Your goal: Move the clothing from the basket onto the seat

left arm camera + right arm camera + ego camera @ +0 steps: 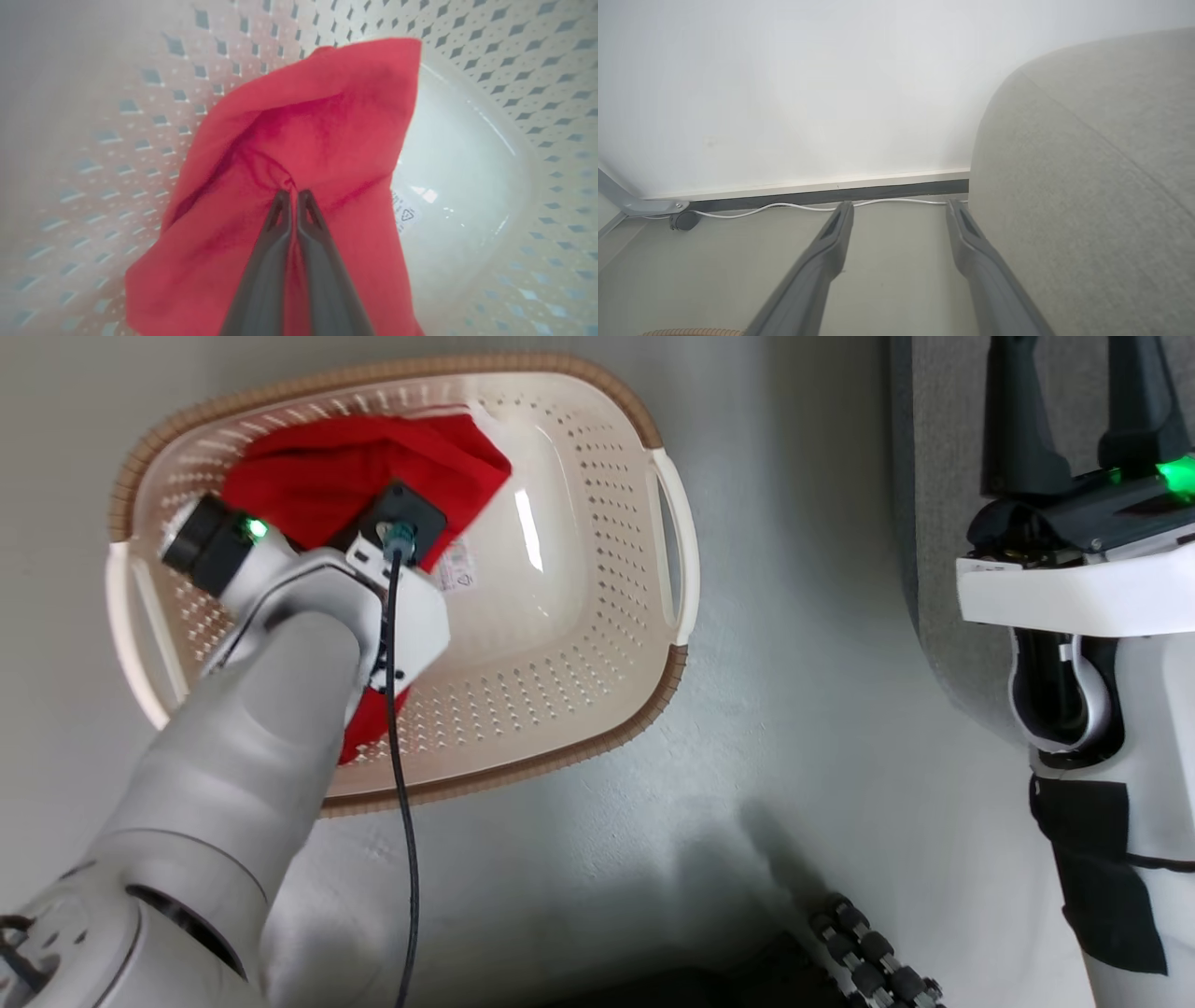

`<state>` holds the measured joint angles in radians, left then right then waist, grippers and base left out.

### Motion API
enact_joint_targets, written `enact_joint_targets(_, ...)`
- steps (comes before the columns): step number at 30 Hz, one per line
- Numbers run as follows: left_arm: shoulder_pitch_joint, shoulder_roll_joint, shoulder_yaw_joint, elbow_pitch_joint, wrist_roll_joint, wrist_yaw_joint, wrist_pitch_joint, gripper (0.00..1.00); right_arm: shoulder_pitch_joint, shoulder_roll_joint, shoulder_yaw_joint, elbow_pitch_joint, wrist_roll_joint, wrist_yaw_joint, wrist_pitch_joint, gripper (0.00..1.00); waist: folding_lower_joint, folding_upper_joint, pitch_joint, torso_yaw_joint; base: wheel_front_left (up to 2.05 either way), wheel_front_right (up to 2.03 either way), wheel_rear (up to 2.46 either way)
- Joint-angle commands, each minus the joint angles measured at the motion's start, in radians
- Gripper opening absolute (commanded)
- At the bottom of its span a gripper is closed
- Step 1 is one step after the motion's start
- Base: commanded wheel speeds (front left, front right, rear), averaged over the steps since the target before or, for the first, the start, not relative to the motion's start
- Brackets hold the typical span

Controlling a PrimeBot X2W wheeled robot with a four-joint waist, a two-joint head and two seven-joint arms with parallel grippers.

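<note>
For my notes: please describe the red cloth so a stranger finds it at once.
On the floor stands a cream basket with a brown rim. Inside lies the red cloth, pinched by the left tool; nothing else there is red.

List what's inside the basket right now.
The basket holds red clothing, with the left gripper shut on a fold. Beside it is a printed label on bare plastic. Anything under the cloth is covered.

Left arm (233, 756) reaches apparently downward, left gripper (292, 193) pinched closed; right gripper (901, 205) holds its fingers spread wide.
</note>
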<state>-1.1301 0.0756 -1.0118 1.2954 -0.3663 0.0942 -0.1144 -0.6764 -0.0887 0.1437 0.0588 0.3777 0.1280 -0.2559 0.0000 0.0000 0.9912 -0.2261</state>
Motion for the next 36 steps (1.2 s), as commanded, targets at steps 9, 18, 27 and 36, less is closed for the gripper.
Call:
enact_joint_targets(9, 0.133, -0.018, 0.072, -0.017, -0.095, -0.047, -0.130, 0.00, 0.081, -0.053, 0.004, 0.021, -0.010, 0.003, -0.006, 1.00, 0.0000, 0.0000, -0.196, 0.092, 0.00, 0.00, 0.00)
enact_joint_targets(18, 0.300, -0.025, 0.102, -0.188, -0.179, -0.020, -0.147, 0.00, 0.161, -0.082, 0.026, 0.088, -0.013, 0.003, -0.006, 1.00, 0.0000, 0.0000, -0.430, 0.157, 0.00, 0.00, 0.00)
enact_joint_targets(27, 0.427, -0.025, 0.150, -0.330, -0.193, 0.019, -0.147, 0.00, 0.254, -0.088, 0.052, 0.161, -0.017, 0.003, -0.006, 1.00, 0.0000, 0.0000, -0.613, 0.205, 0.00, 0.00, 0.00)
enact_joint_targets(36, 0.543, -0.023, 0.260, -0.458, -0.138, 0.025, -0.147, 0.00, 0.335, -0.078, 0.076, 0.218, -0.028, 0.003, -0.006, 1.00, 0.0000, 0.0000, -0.753, 0.240, 0.00, 0.00, 0.00)
